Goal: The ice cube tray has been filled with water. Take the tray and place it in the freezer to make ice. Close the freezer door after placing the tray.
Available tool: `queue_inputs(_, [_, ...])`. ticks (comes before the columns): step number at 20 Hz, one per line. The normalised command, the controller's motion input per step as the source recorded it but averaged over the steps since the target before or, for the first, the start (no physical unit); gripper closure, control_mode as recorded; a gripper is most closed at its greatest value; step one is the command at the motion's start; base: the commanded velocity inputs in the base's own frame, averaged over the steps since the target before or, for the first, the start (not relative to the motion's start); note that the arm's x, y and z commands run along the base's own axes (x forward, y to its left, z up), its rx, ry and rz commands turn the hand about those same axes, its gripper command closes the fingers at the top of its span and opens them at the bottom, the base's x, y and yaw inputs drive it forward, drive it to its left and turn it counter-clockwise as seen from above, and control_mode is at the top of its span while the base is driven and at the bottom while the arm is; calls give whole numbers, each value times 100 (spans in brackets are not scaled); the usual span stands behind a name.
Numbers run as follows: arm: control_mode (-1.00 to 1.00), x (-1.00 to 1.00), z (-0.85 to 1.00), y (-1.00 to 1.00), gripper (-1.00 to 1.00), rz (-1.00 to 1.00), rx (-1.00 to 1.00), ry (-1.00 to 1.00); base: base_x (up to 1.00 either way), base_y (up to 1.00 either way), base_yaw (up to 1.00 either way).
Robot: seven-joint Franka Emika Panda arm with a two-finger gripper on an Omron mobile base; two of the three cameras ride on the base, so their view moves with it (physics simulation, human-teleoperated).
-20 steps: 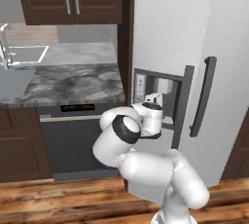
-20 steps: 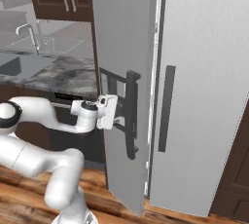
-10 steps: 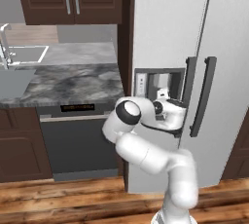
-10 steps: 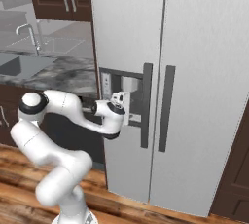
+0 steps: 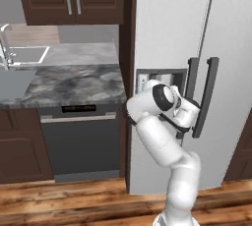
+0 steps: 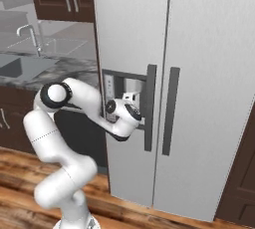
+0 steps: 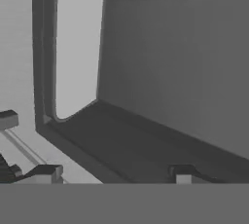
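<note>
Freezer door [image 5: 167, 33] sits flush in the left base view, my jaws [image 5: 184, 122] against its dispenser recess. Right base view: handle [image 6: 149, 106] just beside my jaws [image 6: 130, 98]. Hand view: recess [image 7: 160, 82] close ahead; my jaws are open wide. I judge a steady, square push best.

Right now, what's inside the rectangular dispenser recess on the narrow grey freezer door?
The dispenser recess shows bare grey walls and a flat floor, nothing in it. The gripper sits at its lower edge. The tall narrow light grey freezer door hides the compartment behind.
</note>
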Motion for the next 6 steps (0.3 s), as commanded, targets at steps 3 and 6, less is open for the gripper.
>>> queue_inputs(3, [-100, 28, 5, -33, -100, 28, 16, 18, 0, 0, 0])
queue_inputs(6, [-100, 0, 8, -10, -100, 28, 13, 16, 0, 0, 0])
